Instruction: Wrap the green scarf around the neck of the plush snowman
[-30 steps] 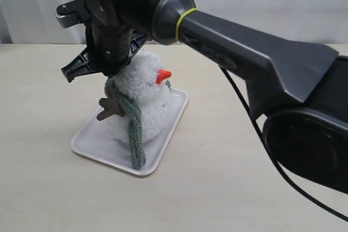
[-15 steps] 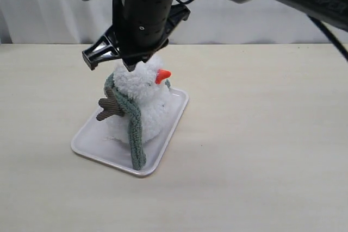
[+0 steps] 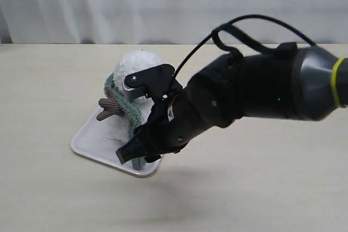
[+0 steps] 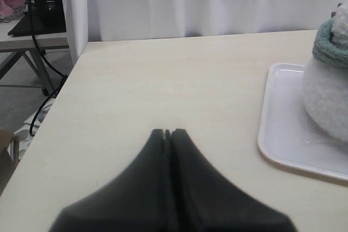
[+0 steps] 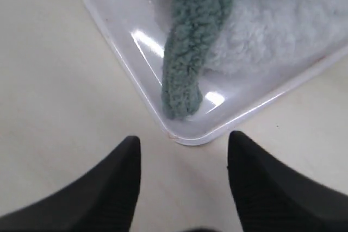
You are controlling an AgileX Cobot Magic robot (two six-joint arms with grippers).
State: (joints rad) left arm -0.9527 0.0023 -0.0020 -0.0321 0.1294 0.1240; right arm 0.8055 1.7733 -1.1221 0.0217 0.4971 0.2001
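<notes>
Green scarf point(image 5: 190, 42) hangs from plush snowman point(image 3: 138, 63) into white tray's point(image 5: 117, 36) corner; right gripper point(image 5: 184, 137) spread, empty; left gripper point(image 4: 167, 132) closed, empty.

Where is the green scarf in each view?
Exterior view: green scarf round the neck of the plush snowman, tail hanging down, left of centre.
Left wrist view: band round the neck.
Right wrist view: tail end in the white tray corner, before the right gripper.
Shared landmark: the white tray.

Fluffy snowman point(image 3: 137, 68) sits upright just past the right gripper point(image 5: 182, 146). Green scarf point(image 5: 191, 52) wraps its neck point(image 3: 119, 94), tail hanging near the tips.
</notes>
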